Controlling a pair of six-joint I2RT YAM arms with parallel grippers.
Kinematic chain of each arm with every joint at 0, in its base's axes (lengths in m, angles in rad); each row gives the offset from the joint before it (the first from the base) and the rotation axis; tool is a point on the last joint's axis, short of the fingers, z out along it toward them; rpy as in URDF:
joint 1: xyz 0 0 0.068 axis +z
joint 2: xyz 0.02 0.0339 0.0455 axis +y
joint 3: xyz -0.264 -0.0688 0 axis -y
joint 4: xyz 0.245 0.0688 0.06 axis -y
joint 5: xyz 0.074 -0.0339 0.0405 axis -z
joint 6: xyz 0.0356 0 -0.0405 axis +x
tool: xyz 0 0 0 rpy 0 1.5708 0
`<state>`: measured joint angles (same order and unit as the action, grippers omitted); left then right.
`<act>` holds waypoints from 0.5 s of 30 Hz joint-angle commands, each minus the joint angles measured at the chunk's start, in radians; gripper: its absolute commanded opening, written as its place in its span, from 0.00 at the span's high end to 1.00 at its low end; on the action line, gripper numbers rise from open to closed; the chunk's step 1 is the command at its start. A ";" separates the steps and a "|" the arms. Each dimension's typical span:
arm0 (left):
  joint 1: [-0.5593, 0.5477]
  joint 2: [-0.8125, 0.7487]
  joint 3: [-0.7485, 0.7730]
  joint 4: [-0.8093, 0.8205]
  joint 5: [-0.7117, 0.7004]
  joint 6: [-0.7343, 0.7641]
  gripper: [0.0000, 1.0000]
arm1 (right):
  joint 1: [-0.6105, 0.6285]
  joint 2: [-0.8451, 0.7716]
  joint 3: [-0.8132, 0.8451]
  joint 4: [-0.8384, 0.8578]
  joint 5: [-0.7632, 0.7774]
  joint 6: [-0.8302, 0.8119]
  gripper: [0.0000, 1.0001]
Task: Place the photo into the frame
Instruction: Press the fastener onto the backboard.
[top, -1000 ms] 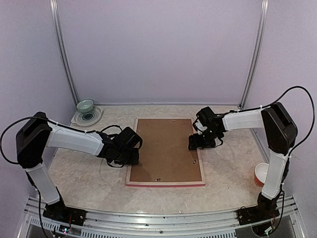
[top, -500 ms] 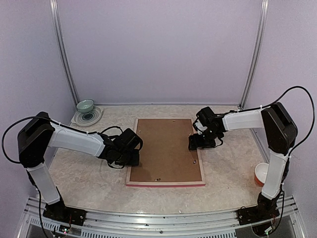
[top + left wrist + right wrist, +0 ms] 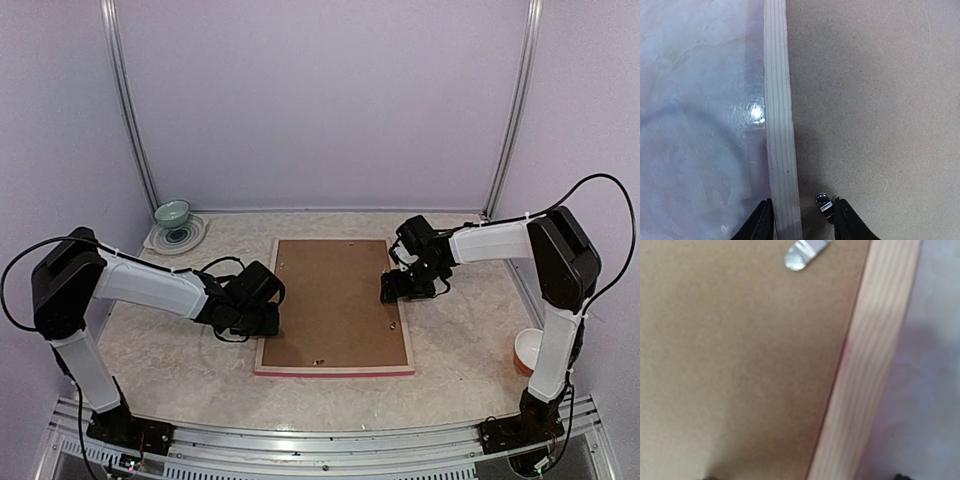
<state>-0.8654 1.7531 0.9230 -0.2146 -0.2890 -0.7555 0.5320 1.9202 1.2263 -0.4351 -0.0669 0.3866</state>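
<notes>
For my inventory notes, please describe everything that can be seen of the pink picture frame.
The rectangular pink-edged wooden picture frame lies face down on the marbled table, its pale grained back rails up, a brown fibreboard backing board inside with small metal tabs. Open jaws of each arm straddle its left and right rails.

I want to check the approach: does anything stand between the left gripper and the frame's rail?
Nothing visible does. The left gripper straddles the pale rail of the frame, one finger on each side. A small metal tab lies on the brown backing board beside the inner finger.
</notes>
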 commanded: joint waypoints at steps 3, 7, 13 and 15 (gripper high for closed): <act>-0.003 -0.017 -0.032 -0.035 0.013 -0.002 0.59 | 0.000 0.016 0.001 -0.012 -0.005 0.005 0.20; -0.003 -0.009 -0.037 -0.031 0.017 -0.004 0.59 | 0.000 0.014 0.002 -0.014 -0.002 0.003 0.20; -0.003 -0.012 -0.052 -0.026 0.014 -0.006 0.62 | 0.000 0.013 -0.002 -0.012 -0.001 0.004 0.20; -0.002 -0.010 -0.055 -0.021 0.017 -0.008 0.63 | 0.000 0.013 -0.005 -0.009 -0.003 0.006 0.20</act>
<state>-0.8654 1.7428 0.9005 -0.1989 -0.2836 -0.7609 0.5320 1.9202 1.2263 -0.4355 -0.0666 0.3866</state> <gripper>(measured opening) 0.378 0.798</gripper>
